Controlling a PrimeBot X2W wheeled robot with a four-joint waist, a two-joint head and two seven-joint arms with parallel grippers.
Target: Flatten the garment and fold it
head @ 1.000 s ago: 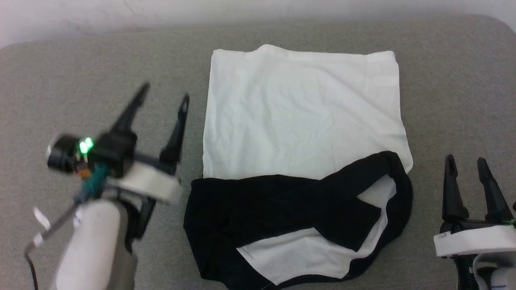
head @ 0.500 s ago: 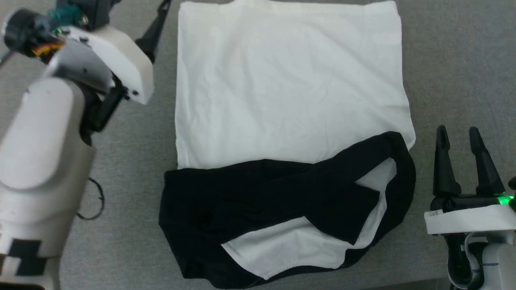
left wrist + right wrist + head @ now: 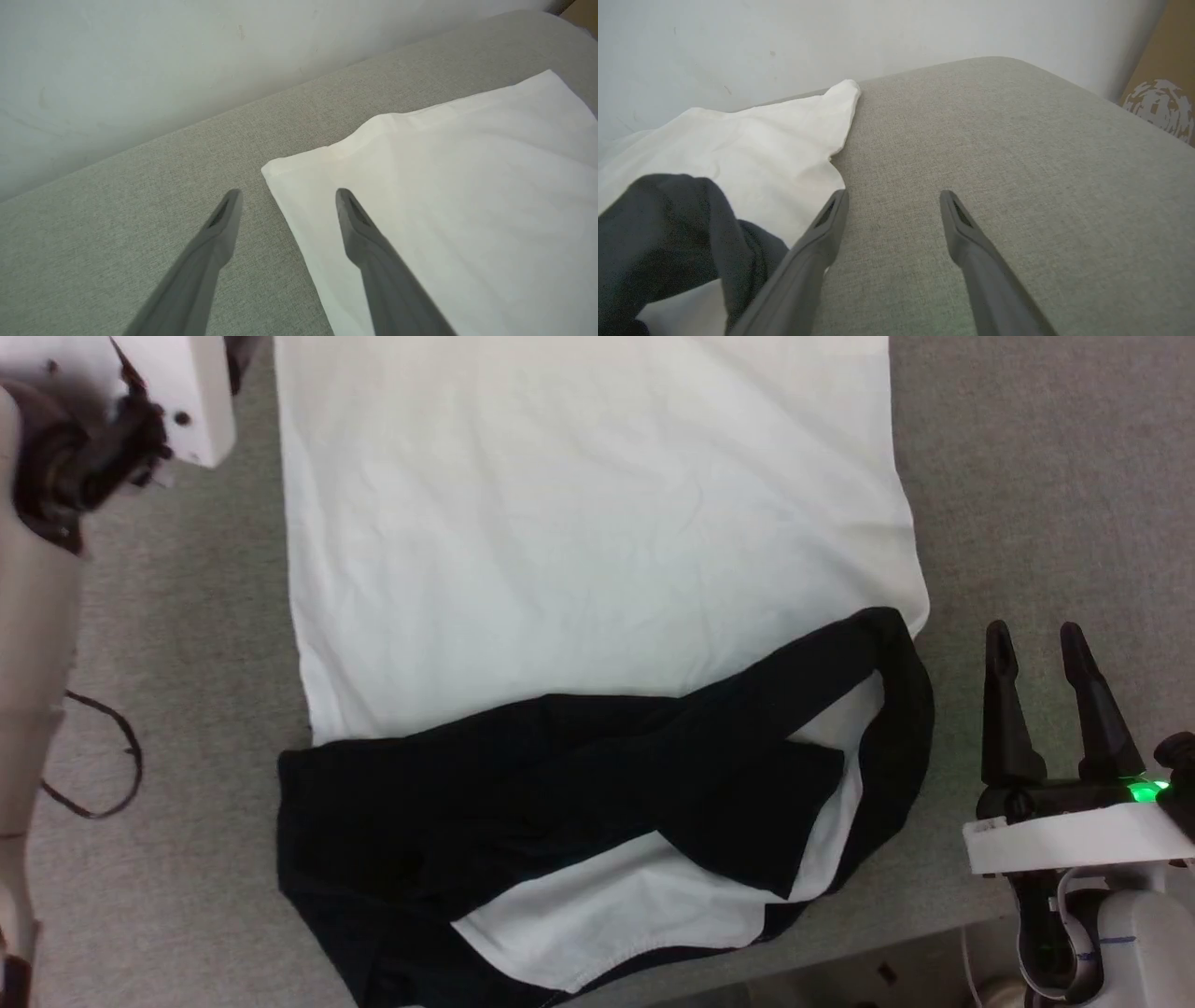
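A grey padded surface [image 3: 1027, 476] under a pale wall [image 3: 140, 70]: the garment [image 3: 597, 523] lies spread w/ its long axis running away from the robot, white panel at the far end, black sleeves [image 3: 560, 784] bunched and crossed at the near end. The left gripper [image 3: 289, 193], fingers spread and holding nothing, hangs at the far left corner [image 3: 271, 170] of the white cloth. In the left wrist view one finger is over the cloth and the other over bare surface, so the side edge runs btwn them and the corner sits just ahead of the tips; contact can't be told. The right gripper [image 3: 1034, 633], also spread and empty, sits just beside the garment's right edge near the black fold, cloth to its left. On this showing the left arm is placed for the far corner; the far right corner [image 3: 850, 88] lies well ahead of the right fingers, approx. straight up that edge.
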